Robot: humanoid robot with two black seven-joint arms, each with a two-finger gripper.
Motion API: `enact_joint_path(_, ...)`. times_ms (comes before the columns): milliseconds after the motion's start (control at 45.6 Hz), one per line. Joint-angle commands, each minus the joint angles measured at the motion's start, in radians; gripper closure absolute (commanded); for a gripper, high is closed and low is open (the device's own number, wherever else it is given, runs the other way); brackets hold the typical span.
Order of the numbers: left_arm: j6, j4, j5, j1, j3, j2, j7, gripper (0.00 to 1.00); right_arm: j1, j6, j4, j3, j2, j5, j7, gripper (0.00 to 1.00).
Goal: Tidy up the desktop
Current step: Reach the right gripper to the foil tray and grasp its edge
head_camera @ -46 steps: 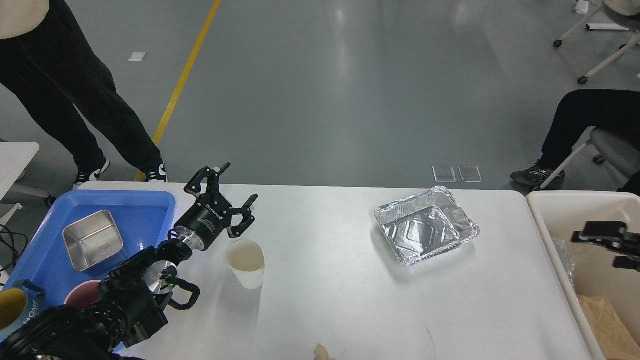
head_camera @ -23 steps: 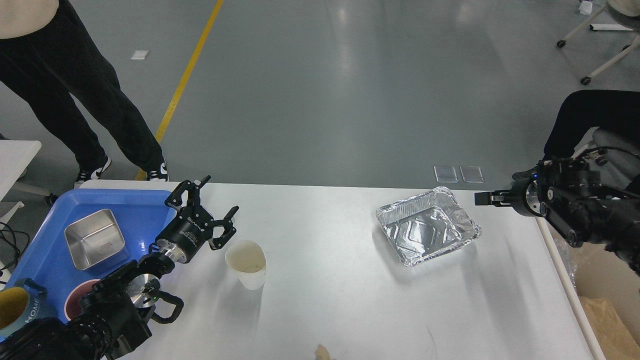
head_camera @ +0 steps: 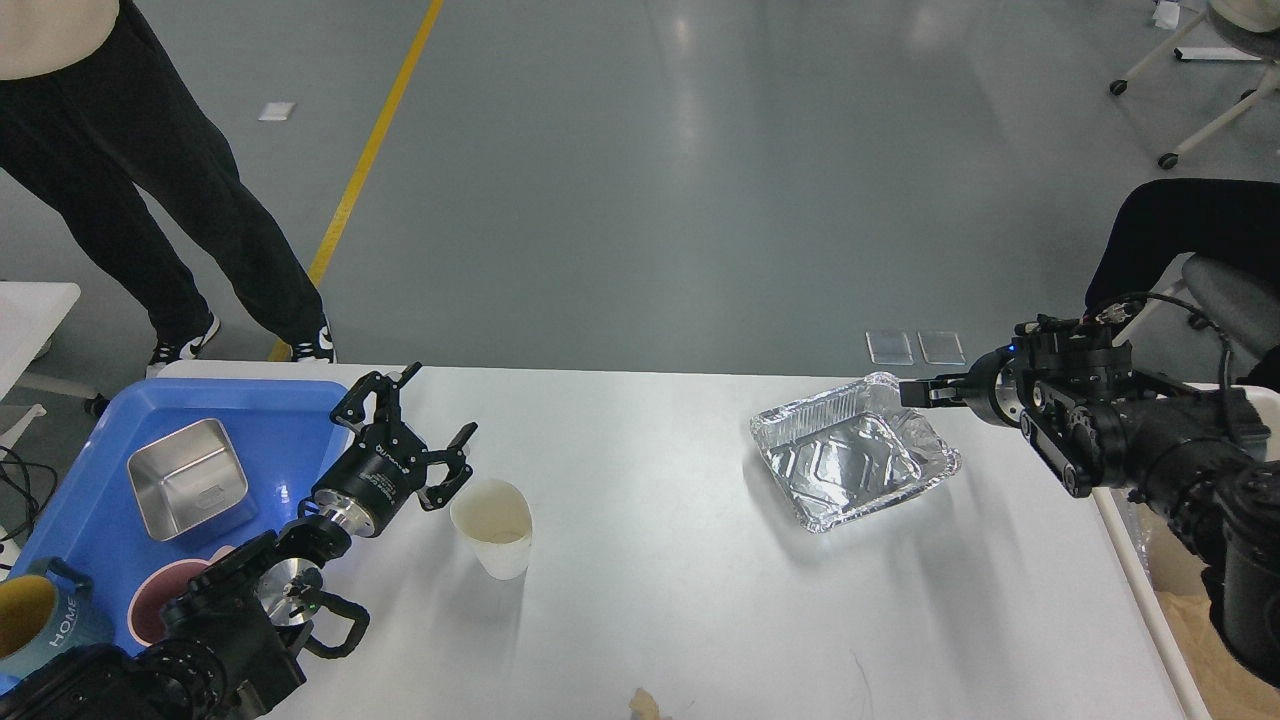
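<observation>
The left claw (head_camera: pixel 420 440) hangs spread wide, holding nothing, just beside the paper cup (head_camera: pixel 492 525) on its left and a little above the cup's rim. The right claw (head_camera: pixel 912 392) comes in from the right edge and is seen from the side and dark — I cannot tell whether its fingers are parted or together. Its tip sits over the far right corner of the foil tray (head_camera: pixel 850 450), but whether it touches the rim is unclear.

The desktop (head_camera: pixel 680 600) is a wide white top that fills the lower half of the view, with a blue tray (head_camera: pixel 285 420) at its left end and a beige bin (head_camera: pixel 1130 540) past its right end. The loose things on it are the cup, the foil tray and a small crumpled scrap (head_camera: pixel 642 705) at the near edge.

The cup looks light and thin-walled, easy to crush or tip — best taken gently across the upper wall, just below the rim. The foil tray is probably lighter still and will likely dent and bend; a pinch on its rolled rim, at a corner where it is stiffest, seems safest.
</observation>
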Motion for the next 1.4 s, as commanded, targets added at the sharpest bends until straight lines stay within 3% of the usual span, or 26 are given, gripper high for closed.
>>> enact_joint_path(0,0.000,0.000,0.000,-0.002,0.000,0.001,-0.005,0.04,-0.012,-0.026,-0.021,-0.009,0.025,0.002,-0.001,0.00)
enact_joint_path(241,-0.001,0.000,-0.002,0.000,0.002,0.001,-0.006,0.04,-0.051,-0.074,-0.066,-0.015,0.066,0.002,-0.004,0.00)
enact_joint_path(920,-0.004,0.000,-0.002,0.003,-0.002,-0.002,-0.015,0.04,-0.124,-0.157,-0.118,-0.069,0.111,0.006,-0.013,0.17)
enact_joint_path(1074,-0.004,-0.005,-0.002,0.024,0.000,-0.007,-0.026,0.04,-0.131,-0.163,-0.124,-0.070,0.129,0.006,-0.014,0.26)
enact_joint_path(1205,-0.006,-0.005,-0.002,0.026,0.000,-0.007,-0.029,0.04,-0.135,-0.166,-0.142,-0.112,0.149,0.008,-0.016,0.38)
enact_joint_path(1380,-0.007,-0.005,-0.002,0.031,0.000,-0.007,-0.034,0.04,-0.135,-0.169,-0.144,-0.129,0.160,0.009,-0.017,0.46)
